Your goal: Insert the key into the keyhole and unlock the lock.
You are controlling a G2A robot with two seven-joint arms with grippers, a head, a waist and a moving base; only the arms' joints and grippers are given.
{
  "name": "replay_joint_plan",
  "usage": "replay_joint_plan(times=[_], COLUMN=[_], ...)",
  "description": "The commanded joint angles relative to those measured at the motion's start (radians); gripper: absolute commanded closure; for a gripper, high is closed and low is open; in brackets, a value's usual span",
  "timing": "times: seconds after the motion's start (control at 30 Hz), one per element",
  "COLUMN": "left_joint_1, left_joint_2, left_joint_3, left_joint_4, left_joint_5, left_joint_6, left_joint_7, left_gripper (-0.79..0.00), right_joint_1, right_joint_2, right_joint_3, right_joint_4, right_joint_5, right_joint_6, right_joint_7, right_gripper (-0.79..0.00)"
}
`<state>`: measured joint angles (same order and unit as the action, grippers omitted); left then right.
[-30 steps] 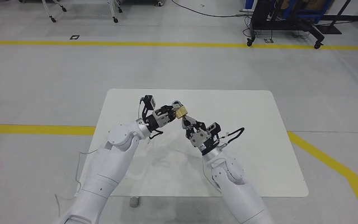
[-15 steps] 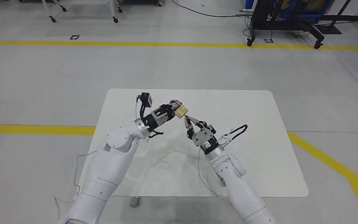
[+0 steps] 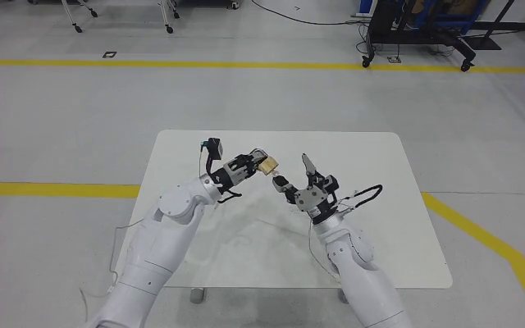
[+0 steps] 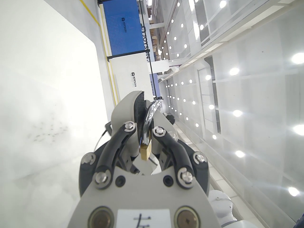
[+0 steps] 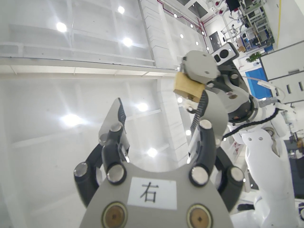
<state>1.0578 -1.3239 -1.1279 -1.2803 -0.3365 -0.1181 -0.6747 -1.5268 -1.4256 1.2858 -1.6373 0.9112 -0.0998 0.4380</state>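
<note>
Brass lock (image 3: 267,166) (image 5: 188,87): a small padlock held up in the air over the far middle of the table, not touching it; its block sticks out past the fingertips that hold it
Left claw (image 3: 261,161) (image 4: 148,110): closed tight on the lock, fingers pressed against it from both sides, pointing toward the other arm
Between the left fingers: in the left wrist view a curved silver metal loop (image 4: 150,116) is clamped between the pads, with a strip of brass nearer the palm
Right claw (image 3: 293,170) (image 5: 161,103): spread wide and holding nothing, one finger (image 3: 306,162) pointing up and away, the other (image 3: 280,181) low and nearest the lock
Gap: the right claw sits just beside the lock, a little to its right in the top view, and apart from it
Key: a small pale piece (image 5: 189,105) shows just against the lock's lower edge in the right wrist view; too small to tell if this is the key
Table (image 3: 369,246): white, with rounded corners, under both arms
Floor (image 3: 98,115): grey, crossed by yellow lines beyond and beside the table
</note>
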Motion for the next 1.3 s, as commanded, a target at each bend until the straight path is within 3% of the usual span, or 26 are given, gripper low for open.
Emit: replay_joint_plan(times=[0.0,0.2,0.33,0.53,0.73,0.97,1.0,1.07,1.1,1.13,1.17,1.27], left_joint_1=[-0.008,-0.06,-0.1,-0.139,-0.2,-0.23,-0.232,-0.234,-0.235,-0.238,-0.24,-0.244], left_joint_2=[0.0,-0.006,-0.022,-0.05,-0.07,-0.083,-0.085,-0.087,-0.088,-0.088,-0.087,-0.086], left_joint_3=[0.014,0.106,0.187,0.243,0.36,0.443,0.445,0.445,0.444,0.441,0.438,0.429], left_joint_4=[0.004,0.047,0.075,0.122,0.161,0.168,0.17,0.176,0.18,0.186,0.191,0.195], left_joint_5=[0.037,0.17,0.253,0.283,0.45,0.607,0.61,0.609,0.601,0.597,0.602,0.604], left_joint_6=[0.025,0.146,0.203,0.313,0.44,0.48,0.479,0.478,0.469,0.465,0.466,0.467], left_joint_7=[-0.004,-0.067,-0.043,0.09,0.059,0.023,0.019,0.009,-0.015,-0.029,-0.029,-0.05], left_gripper=[0.0,0.0,0.0,0.0,0.0,0.0,-0.034,-0.292,-0.357,-0.677,-0.785,-0.785], right_joint_1=[-0.026,-0.111,-0.111,-0.111,-0.111,-0.111,-0.111,-0.111,-0.111,-0.111,-0.111,-0.111], right_joint_2=[0.006,0.019,0.019,0.019,0.019,0.019,0.019,0.019,0.019,0.019,0.019,0.019], right_joint_3=[0.032,0.137,0.137,0.137,0.137,0.137,0.137,0.137,0.137,0.137,0.137,0.137], right_joint_4=[-0.049,-0.194,-0.194,-0.194,-0.194,-0.194,-0.194,-0.194,-0.194,-0.194,-0.194,-0.194], right_joint_5=[-0.08,-0.211,-0.211,-0.211,-0.211,-0.211,-0.211,-0.211,-0.211,-0.211,-0.211,-0.211], right_joint_6=[-0.035,-0.097,-0.097,-0.097,-0.097,-0.097,-0.097,-0.097,-0.097,-0.097,-0.097,-0.097], right_joint_7=[-0.04,-0.175,-0.175,-0.175,-0.175,-0.175,-0.175,-0.175,-0.175,-0.175,-0.175,-0.175], right_gripper=[-0.785,-0.785,-0.785,-0.785,-0.785,-0.785,-0.785,-0.785,-0.785,-0.785,-0.785,-0.785])
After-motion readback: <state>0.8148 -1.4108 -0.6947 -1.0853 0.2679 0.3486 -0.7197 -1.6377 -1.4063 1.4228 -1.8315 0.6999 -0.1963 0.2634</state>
